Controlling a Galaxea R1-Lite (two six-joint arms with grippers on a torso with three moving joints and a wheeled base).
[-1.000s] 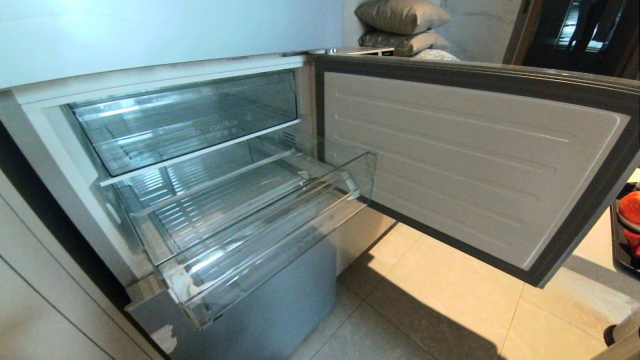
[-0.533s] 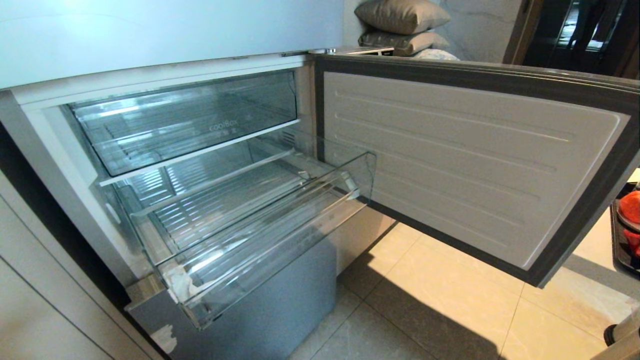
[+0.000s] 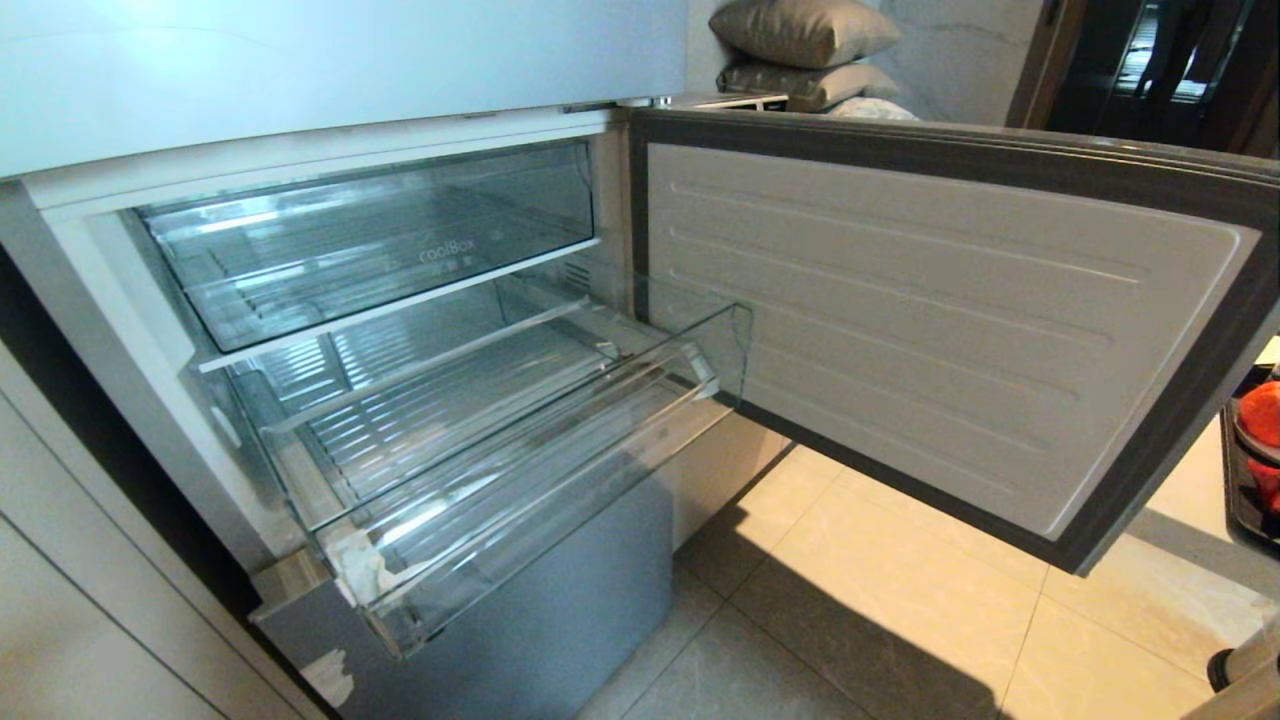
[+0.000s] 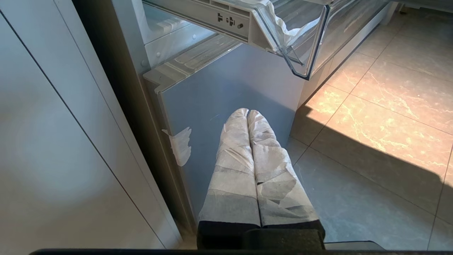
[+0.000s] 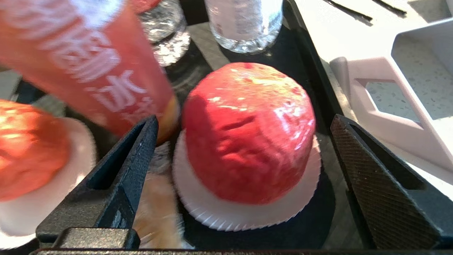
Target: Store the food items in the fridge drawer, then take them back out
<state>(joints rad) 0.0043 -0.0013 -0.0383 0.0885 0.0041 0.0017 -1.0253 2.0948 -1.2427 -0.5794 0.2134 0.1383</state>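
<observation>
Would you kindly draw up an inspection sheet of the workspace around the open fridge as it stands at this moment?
Surface: black tray beside the fridge carries the food; tiled floor below.
Job's things: fridge drawer pulled out, nothing in it; red fruit on a white paper cup, orange-red fruit beside it, both on the tray.
Clutter: orange bottle and clear bottles on the tray.
Grippers: right gripper open, its fingers either side of the red fruit, not closed on it; left gripper shut, parked low by the fridge's lower panel.
Cables: nothing seen.
Surroundings: fridge door swung open; upper clear drawer pushed in; cushions behind.
</observation>
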